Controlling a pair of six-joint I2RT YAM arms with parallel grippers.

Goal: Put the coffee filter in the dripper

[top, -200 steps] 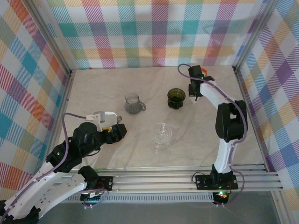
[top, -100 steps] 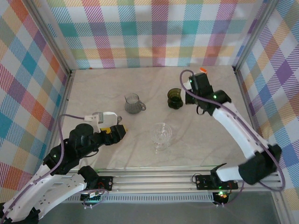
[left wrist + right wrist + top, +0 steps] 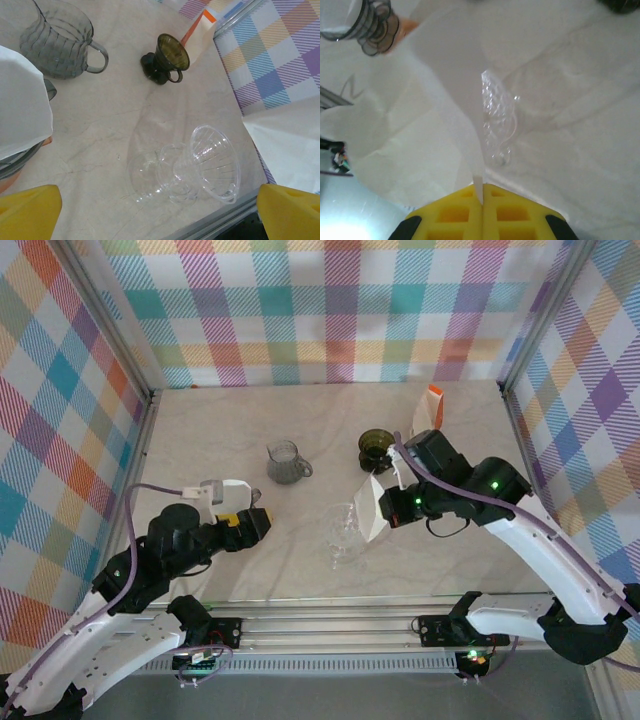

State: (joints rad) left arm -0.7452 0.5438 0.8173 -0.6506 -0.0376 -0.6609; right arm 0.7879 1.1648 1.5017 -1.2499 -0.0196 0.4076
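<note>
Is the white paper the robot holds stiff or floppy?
Probably floppy and very light: the coffee filter is a thin paper sheet with soft creases. Pinched at one edge by the right gripper, it may sway, and would likely crumple if pushed.

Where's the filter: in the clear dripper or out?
Out. The coffee filter is pinched in the shut right gripper, by the clear dripper; the dripper's cone is empty.

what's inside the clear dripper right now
Nothing. In the left wrist view the dripper is bare inside, with its ribs showing. The filter hangs pinched in the right gripper beside it. From above, the filter's edge covers part of the dripper's right rim.
</note>
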